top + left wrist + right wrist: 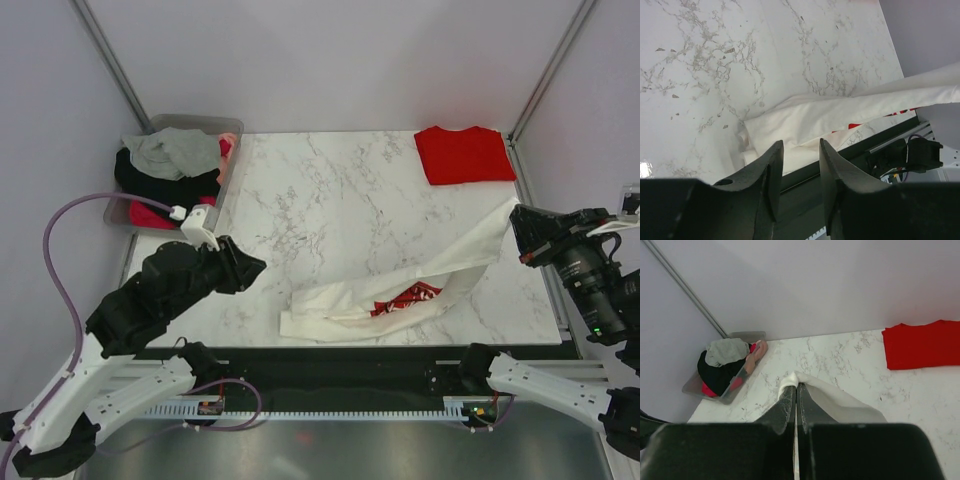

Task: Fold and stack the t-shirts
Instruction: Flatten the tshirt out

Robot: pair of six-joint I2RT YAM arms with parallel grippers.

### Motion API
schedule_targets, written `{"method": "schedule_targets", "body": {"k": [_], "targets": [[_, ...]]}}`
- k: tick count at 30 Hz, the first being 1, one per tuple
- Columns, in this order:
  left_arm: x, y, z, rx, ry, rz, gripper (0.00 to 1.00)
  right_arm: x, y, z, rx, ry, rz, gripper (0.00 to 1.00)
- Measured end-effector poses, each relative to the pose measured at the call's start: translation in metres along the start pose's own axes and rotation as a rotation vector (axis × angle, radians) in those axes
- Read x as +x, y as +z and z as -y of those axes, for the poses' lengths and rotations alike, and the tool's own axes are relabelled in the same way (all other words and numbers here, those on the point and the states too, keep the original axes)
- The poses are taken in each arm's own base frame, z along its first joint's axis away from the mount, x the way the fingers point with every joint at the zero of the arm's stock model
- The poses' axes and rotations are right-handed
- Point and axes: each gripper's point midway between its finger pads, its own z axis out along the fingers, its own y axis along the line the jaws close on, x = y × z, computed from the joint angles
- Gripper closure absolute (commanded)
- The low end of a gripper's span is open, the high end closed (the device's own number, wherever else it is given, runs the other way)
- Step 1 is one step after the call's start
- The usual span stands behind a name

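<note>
The cream-white t-shirt [400,290] with a red chest print lies bunched in a long band along the table's near edge. One end rises to the right. My right gripper [517,222] is shut on that raised end, and the cloth [805,382] shows pinched between its fingers. My left gripper [258,268] is open and empty, hovering left of the shirt's left end [790,125]. The red t-shirt [464,154] lies folded at the far right corner and also shows in the right wrist view [922,344].
A clear bin [222,125] with grey, black and pink clothes stands at the far left corner; it also shows in the right wrist view [747,335]. Metal frame posts and grey walls enclose the marble table [330,200]. A black rail [350,352] runs along its near edge.
</note>
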Motion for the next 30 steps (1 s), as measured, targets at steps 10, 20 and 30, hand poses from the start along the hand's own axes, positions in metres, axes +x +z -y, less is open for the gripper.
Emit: {"method": "schedule_targets", "body": {"k": [10, 20, 30], "targets": [[0.121, 0.058, -0.057, -0.143, -0.071, -0.285, 0.56, 0.067, 0.014, 0.014, 0.086, -0.014, -0.115, 1.00], [0.182, 0.078, -0.061, -0.098, -0.169, -0.422, 0.47, 0.165, 0.029, 0.029, 0.191, -0.089, -0.314, 1.00], [0.185, 0.089, -0.044, -0.043, -0.178, -0.439, 0.49, 0.168, 0.028, 0.031, 0.204, -0.066, -0.308, 1.00]]}}
